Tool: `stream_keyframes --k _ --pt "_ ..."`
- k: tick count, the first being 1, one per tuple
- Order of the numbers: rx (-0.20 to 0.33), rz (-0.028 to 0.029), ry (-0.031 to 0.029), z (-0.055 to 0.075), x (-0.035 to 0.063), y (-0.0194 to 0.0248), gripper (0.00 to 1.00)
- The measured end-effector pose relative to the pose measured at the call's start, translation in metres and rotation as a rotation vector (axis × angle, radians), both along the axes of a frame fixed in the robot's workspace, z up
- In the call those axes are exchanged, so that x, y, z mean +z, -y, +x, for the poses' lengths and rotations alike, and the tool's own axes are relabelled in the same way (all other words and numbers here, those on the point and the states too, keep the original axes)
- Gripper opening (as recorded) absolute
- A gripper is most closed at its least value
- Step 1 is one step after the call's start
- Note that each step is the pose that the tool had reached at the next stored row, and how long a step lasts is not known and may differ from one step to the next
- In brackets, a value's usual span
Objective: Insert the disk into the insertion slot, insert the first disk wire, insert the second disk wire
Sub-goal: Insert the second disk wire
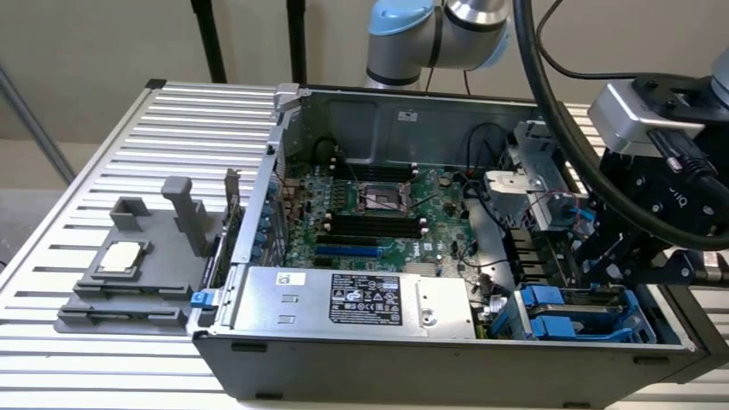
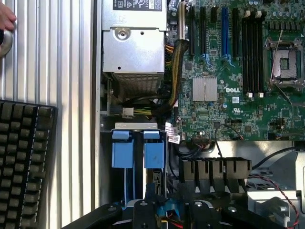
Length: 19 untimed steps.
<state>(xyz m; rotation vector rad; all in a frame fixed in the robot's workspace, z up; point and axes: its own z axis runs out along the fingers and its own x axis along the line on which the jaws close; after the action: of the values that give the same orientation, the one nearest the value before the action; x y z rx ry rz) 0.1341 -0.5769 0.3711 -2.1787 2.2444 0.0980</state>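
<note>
In the wrist view, two bright blue carrier handles [image 2: 123, 152] sit side by side in the insertion slot bay [image 2: 136, 126] of the drive cage. The disk's silver body is hidden beneath them. In the exterior view the same blue-fitted cage [image 1: 569, 318] is at the case's near corner on the exterior view's right. My gripper [image 2: 167, 212] hangs just over that cage, and its black fingers [image 2: 143, 210] close on a small blue wire connector [image 2: 164, 209] with a red lead. Seen from outside, the gripper [image 1: 595, 231] reaches into the case beside a thin red wire [image 1: 547, 203].
A silver labelled power-supply box [image 1: 353, 299] [image 2: 133, 47] lies next to the cage, with the green motherboard [image 1: 376, 213] beyond. A grey fixture [image 1: 137, 265] stands on the slatted table at the exterior view's left. A black keyboard [image 2: 24, 162] and a person's hand [image 2: 5, 19] lie outside the case.
</note>
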Motion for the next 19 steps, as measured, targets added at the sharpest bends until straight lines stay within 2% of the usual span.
stream_keyframes --k 4,5,6,7,10,11,12,16,19 --pt "0.000 0.0002 0.0000 0.000 -0.0010 -0.0001 0.31" --pt "0.000 0.0000 0.0000 0.000 -0.0011 -0.0001 0.24" --pt "0.000 0.0000 0.0000 0.000 -0.0012 -0.0001 0.24" --pt "0.000 0.0000 0.0000 0.000 -0.0014 0.0000 0.17" --pt "0.000 0.0012 0.0000 0.000 -0.0020 0.0024 0.17" --pt "0.000 0.0032 0.0004 0.000 -0.0037 0.0066 0.17" --pt "0.000 0.0051 0.0008 0.000 -0.0046 0.0079 0.17" --pt "0.000 0.0146 0.0027 -0.002 -0.0096 0.0101 0.17" --pt "0.000 0.0209 0.0066 -0.002 -0.0140 0.0104 0.17"
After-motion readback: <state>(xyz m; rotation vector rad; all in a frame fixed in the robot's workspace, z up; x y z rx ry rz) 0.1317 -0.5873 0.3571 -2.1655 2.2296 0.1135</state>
